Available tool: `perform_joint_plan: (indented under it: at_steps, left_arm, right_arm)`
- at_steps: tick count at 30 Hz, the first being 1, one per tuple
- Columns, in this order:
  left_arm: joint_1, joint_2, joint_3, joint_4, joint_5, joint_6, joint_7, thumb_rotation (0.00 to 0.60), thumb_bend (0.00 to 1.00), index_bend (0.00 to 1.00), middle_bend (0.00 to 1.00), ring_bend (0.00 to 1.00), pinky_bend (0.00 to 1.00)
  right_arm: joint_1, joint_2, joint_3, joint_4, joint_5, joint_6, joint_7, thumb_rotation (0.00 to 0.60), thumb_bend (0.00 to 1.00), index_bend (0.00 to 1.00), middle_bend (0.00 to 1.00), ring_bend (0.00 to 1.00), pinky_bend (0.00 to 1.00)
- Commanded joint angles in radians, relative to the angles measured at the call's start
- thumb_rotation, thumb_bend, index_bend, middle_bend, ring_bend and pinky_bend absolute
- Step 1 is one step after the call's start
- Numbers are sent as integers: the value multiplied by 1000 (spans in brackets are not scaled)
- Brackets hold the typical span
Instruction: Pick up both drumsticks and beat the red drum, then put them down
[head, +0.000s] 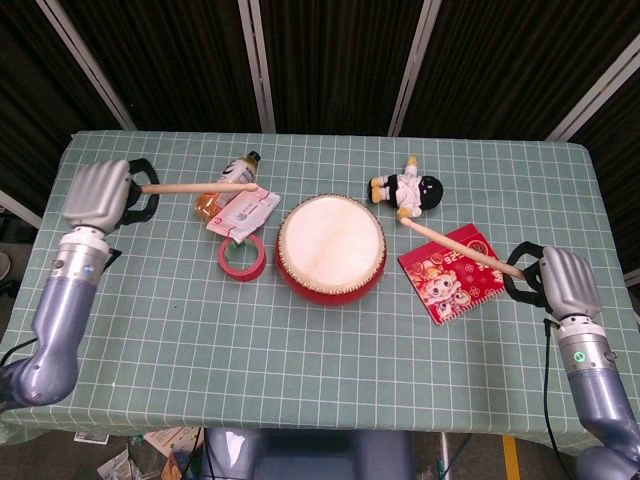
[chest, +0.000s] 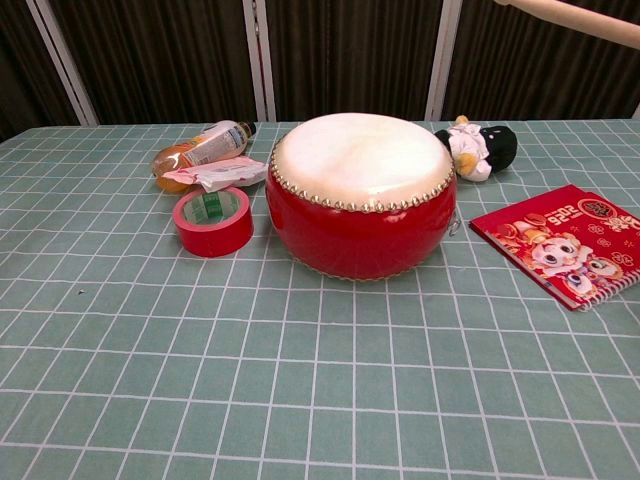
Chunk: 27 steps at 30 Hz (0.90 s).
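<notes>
Two drumsticks – light, stiff wood – are gripped at their butts: left robot hand (head: 100, 195) holds one (head: 200, 186), right robot hand (head: 560, 282) the other (head: 455, 243); the red drum (head: 331, 248) sits between both

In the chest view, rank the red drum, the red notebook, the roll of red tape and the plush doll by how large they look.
1. red drum
2. red notebook
3. roll of red tape and plush doll look about alike; the doll lies farther from the camera, so I would not rank them.
</notes>
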Motion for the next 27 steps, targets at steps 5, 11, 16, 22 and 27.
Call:
perform_joint_plan:
  at_steps: [5,11,16,22,27]
  left_arm:
    - [150,75,50,10,187,-43,-226,600,633,772,1000,1000,1000]
    - [160,79,62,47,235,-89,-276,600,633,772,1000,1000,1000]
    - [160,69,73,75,249,-116,-292,600,633,772,1000,1000,1000]
    - [152,53,88,108,248,-139,-286,600,633,772,1000,1000,1000]
    - [143,43,90,118,235,-144,-277,600,633,772,1000,1000,1000]
  right_arm:
    - [93,19,55,-11,108,-43,-90,600,921,1000,1000,1000,1000]
    - [208,-109,8,71,190,-27,-326,600,920,1000,1000,1000,1000]
    - [292,-320,-116,222,215,52,-619,600,920,1000,1000,1000,1000]
    - [316,-572,-252,433,218,182,-935,600,921,1000,1000,1000,1000]
    - [301,-588,-176,428,213,253,-893,600,920,1000,1000,1000,1000]
